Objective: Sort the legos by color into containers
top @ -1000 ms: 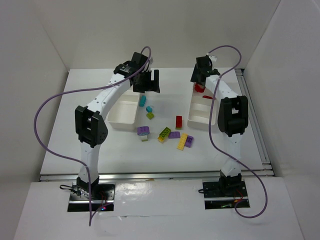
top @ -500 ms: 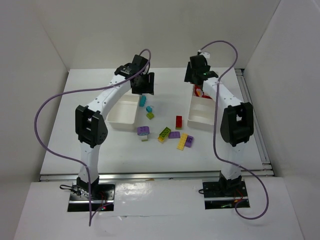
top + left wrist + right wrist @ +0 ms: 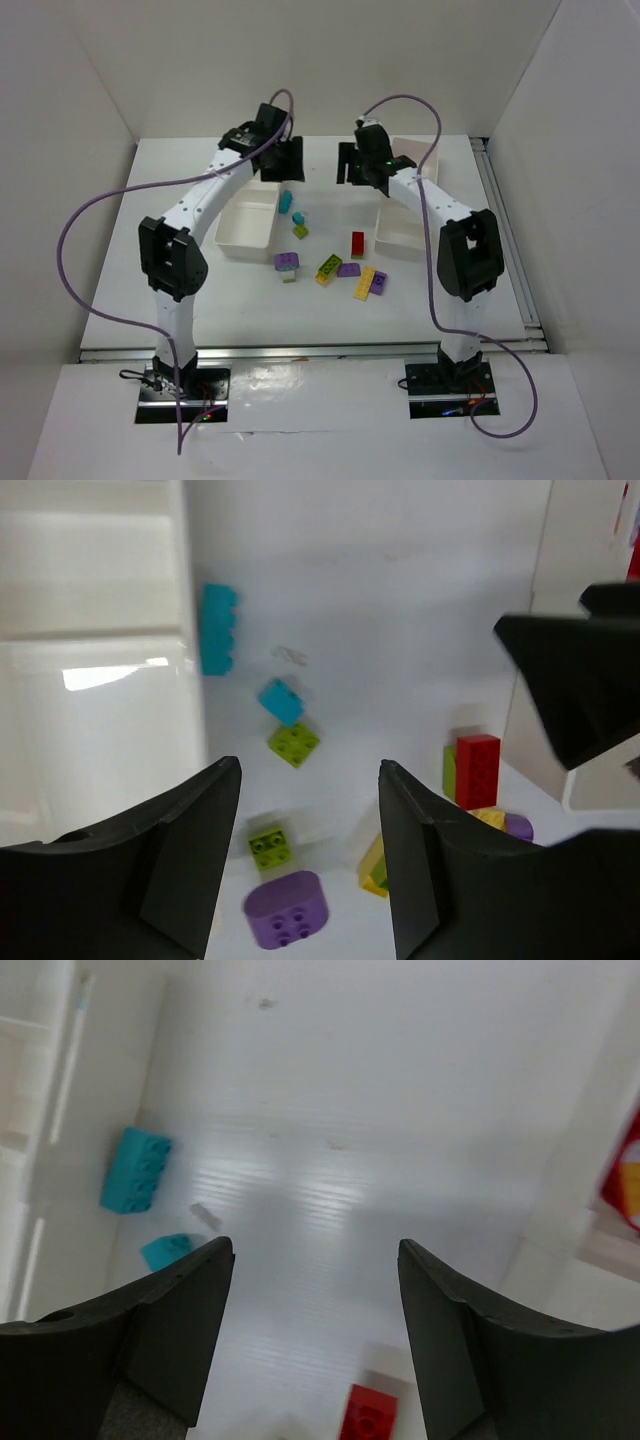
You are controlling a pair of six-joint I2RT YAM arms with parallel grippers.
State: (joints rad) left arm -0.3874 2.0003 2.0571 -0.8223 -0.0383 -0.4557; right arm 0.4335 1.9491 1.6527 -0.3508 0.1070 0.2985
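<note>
Both grippers are open and empty, held above the table. My left gripper (image 3: 286,160) (image 3: 308,780) is over the back right corner of the left white tray (image 3: 245,222) (image 3: 90,710). My right gripper (image 3: 356,165) (image 3: 315,1250) is left of the right white tray (image 3: 405,230) (image 3: 575,1260). Loose bricks lie between the trays: two teal bricks (image 3: 285,201) (image 3: 216,628) (image 3: 136,1169), a lime brick (image 3: 300,231) (image 3: 294,744), a red brick (image 3: 357,243) (image 3: 477,770) (image 3: 368,1412), a purple piece (image 3: 287,262) (image 3: 286,909), a yellow brick (image 3: 365,282) and other purple and lime pieces.
White walls close in the table at the back and sides. A red piece (image 3: 625,1175) shows at the right edge of the right wrist view, over the right tray. Purple cables loop from both arms. The right gripper's black body (image 3: 590,680) shows in the left wrist view.
My right gripper has swung left from above the right tray to over the table's middle. My left gripper has moved slightly toward the back. The bricks have not moved.
</note>
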